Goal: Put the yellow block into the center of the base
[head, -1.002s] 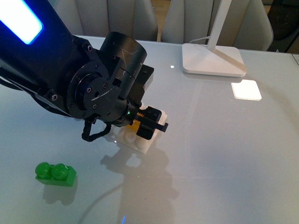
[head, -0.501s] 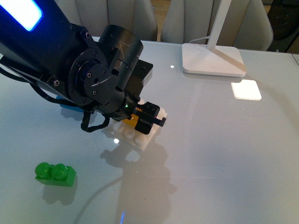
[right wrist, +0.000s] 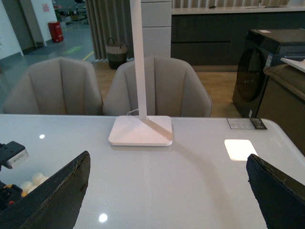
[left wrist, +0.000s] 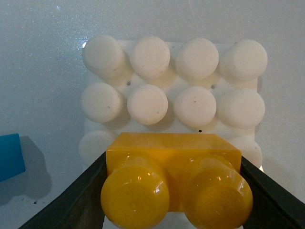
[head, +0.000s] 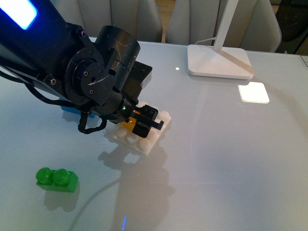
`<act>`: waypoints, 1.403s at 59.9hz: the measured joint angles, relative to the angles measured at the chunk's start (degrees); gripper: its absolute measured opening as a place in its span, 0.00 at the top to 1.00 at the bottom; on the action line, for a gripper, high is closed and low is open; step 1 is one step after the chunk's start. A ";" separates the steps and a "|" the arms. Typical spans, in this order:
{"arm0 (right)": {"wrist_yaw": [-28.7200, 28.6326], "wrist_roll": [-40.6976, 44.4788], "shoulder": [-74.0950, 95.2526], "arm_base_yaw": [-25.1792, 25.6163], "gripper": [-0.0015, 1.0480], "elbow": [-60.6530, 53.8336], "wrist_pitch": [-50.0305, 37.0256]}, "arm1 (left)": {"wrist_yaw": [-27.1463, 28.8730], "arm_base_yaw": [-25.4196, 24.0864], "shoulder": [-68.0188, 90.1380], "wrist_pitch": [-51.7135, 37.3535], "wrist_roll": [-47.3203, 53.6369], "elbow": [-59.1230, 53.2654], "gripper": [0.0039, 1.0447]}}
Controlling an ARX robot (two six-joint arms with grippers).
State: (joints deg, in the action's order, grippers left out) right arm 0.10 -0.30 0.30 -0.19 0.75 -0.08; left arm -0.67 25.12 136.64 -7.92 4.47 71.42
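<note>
From the front, the black left gripper [head: 139,122] is down over the white square studded plastic base [head: 137,134], its jaws closed on the small yellow-orange plastic block [head: 129,123], which shows only as a sliver above the base's middle; a green two-stud brick [head: 57,179] lies well apart from the base, nearer the camera, and the white lamp foot [head: 220,61] stands far beyond it. The left wrist view shows the yellow block [left wrist: 174,183] clamped between both dark fingers [left wrist: 78,200], over the base's [left wrist: 174,83] nearer studs; whether it touches them I cannot tell. In the right wrist view, the right gripper [right wrist: 167,191] has its jaws spread wide, holding nothing, above the glossy white table [right wrist: 190,176].
</note>
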 joint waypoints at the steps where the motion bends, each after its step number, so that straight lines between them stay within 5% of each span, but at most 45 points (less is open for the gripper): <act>1: 0.02 0.00 0.00 0.00 0.08 0.00 0.00 | 0.11 0.02 0.00 -0.11 0.17 0.00 0.40; 42: 0.00 0.00 0.00 0.00 0.08 0.00 0.00 | 4.46 1.25 0.85 6.58 8.20 0.98 0.40; 84: 0.00 0.00 0.00 0.00 0.08 0.00 0.00 | 1.88 -2.01 3.13 10.54 7.93 3.72 0.40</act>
State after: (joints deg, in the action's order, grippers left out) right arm 0.10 -0.30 0.30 -0.19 0.75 -0.08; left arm 1.21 23.11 139.76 2.61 12.40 75.13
